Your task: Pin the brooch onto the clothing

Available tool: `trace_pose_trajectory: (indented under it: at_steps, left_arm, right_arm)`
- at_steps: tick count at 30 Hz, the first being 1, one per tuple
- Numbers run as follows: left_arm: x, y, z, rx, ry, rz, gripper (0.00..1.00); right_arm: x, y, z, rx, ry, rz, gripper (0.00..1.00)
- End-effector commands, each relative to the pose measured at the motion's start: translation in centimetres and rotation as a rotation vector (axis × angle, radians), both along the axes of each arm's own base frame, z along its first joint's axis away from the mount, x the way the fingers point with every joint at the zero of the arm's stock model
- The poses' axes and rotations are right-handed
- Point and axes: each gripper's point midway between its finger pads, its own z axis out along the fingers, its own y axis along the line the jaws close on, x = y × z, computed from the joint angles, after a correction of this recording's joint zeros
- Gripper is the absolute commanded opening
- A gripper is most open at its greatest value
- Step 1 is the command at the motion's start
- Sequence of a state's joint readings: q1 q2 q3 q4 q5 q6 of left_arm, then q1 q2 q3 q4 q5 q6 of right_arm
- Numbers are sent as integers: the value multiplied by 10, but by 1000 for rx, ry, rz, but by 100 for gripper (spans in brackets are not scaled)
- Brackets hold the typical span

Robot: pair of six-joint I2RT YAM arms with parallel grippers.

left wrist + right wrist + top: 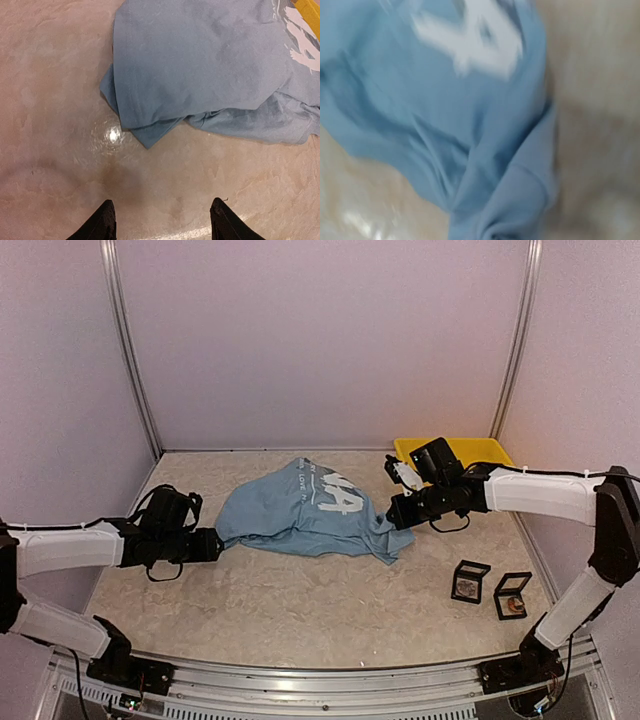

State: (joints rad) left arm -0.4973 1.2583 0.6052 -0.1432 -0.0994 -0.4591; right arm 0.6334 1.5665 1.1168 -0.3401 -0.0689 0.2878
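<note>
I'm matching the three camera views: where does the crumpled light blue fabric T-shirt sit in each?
Top external: light blue fabric T-shirt at picture centre.
Left wrist: T-shirt fills the upper right.
Right wrist: T-shirt fills most of the frame, blurred.
Shared landmark: its white lettering.

Yellow tray (482,450), beige marbled tabletop (300,610)

White shells cover the left arm (65,548) and right arm (540,495), black at the joints, thin black cables (160,570) looping by; the left gripper (161,201) has pointed black fingers (100,225)
</note>
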Motion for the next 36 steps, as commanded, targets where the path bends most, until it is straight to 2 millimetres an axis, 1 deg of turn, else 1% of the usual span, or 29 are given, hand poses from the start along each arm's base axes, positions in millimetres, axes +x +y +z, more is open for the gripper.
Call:
trace_pose_trajectory:
  at_steps: [1, 3, 5, 7, 8, 10, 13, 14, 15, 16, 17, 19, 22, 26, 29, 33, 34, 36]
  left_arm:
    - [4, 2, 20, -84, -65, 69, 62]
    - [5, 0, 15, -73, -50, 61, 62]
    - [9, -3, 10, -63, -41, 52, 61]
    - [20, -1, 10, -58, -55, 66, 57]
    - [26, -1, 9, -68, -56, 67, 53]
    - [44, 7, 15, -93, -91, 100, 52]
    - [63, 18, 9, -121, -71, 134, 50]
    - [68, 18, 7, -129, -65, 135, 48]
    - [71, 16, 0, -127, -45, 130, 44]
    - [73, 13, -3, -127, -35, 122, 41]
    - [73, 5, -9, -142, -11, 96, 40]
    - [71, -1, -22, -151, 25, 76, 41]
    - [67, 2, -39, -130, 56, 95, 43]
    - [66, 13, -54, -74, 79, 137, 44]
    - [64, 6, -57, -72, 85, 117, 44]
    - [62, -4, -59, -67, 92, 89, 36]
    - [62, -6, -60, -64, 95, 84, 31]
    - [62, -8, -58, -63, 91, 79, 19]
  right_arm:
    - [-4, 14, -11, 69, 45, 9, 0]
    - [-4, 14, -17, 62, 54, 7, 0]
    - [-3, 15, -16, 62, 48, 11, 0]
    - [-2, 14, -16, 59, 44, 8, 0]
    - [-2, 14, -17, 57, 43, 10, 0]
    - [-2, 15, -17, 53, 44, 13, 0]
    - [-1, 14, -17, 49, 43, 16, 0]
    - [-1, 14, -17, 48, 41, 16, 0]
    - [-1, 14, -16, 45, 39, 15, 0]
    - [-1, 13, -17, 40, 38, 13, 0]
    - [-1, 11, -18, 32, 38, 8, 0]
    - [-1, 9, -21, 20, 41, 2, 0]
    - [-2, 9, -25, 18, 47, 2, 0]
    - [-3, 10, -29, 14, 57, 7, 0]
    - [-3, 9, -31, 11, 61, 7, 0]
    - [-3, 8, -30, 9, 60, 2, 0]
    - [-3, 9, -30, 10, 59, 3, 0]
    - [-3, 9, -29, 11, 57, 2, 0]
